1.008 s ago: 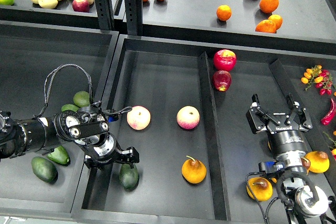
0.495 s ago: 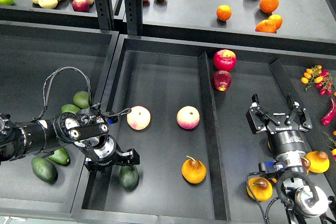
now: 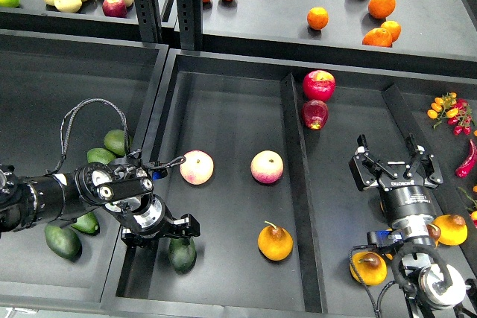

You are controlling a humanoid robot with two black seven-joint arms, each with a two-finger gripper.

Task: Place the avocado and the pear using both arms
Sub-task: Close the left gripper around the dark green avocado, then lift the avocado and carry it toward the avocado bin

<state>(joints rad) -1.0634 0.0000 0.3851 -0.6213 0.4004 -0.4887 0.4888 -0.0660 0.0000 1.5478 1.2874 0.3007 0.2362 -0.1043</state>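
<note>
Left hand (image 3: 168,227) at the near left corner of the centre bin (image 3: 223,109), directly above the far end of the avocado (image 3: 182,254); the hand is seen end-on and dark, so whether its fingers are spread or closed on the fruit cannot be told. Left arm (image 3: 45,195) enters from the left edge and runs rightward, nearly level, over the left bin (image 3: 45,94), its wrist crossing the wall between the two bins, a black cable looping above it. Avocado lies on the floor of the centre bin at its near left corner, long axis running near to far. Pear (image 3: 275,241) stands to the right of the avocado in the same bin, near the divider (image 3: 292,154), stem up, apart from both hands. Right hand (image 3: 396,163) in the right bin (image 3: 350,206), pointing toward the far side, its two fingers spread wide with nothing between them. Right arm (image 3: 417,258) rises from the near right edge, wrist roughly upright in the view. Two pink-yellow apples (image 3: 197,167) rest side by side farther back in the centre bin; two red apples (image 3: 318,85) lie at the far end of the divider. More dark green fruit (image 3: 62,240) lie in the left bin beside and under the left arm.
</note>
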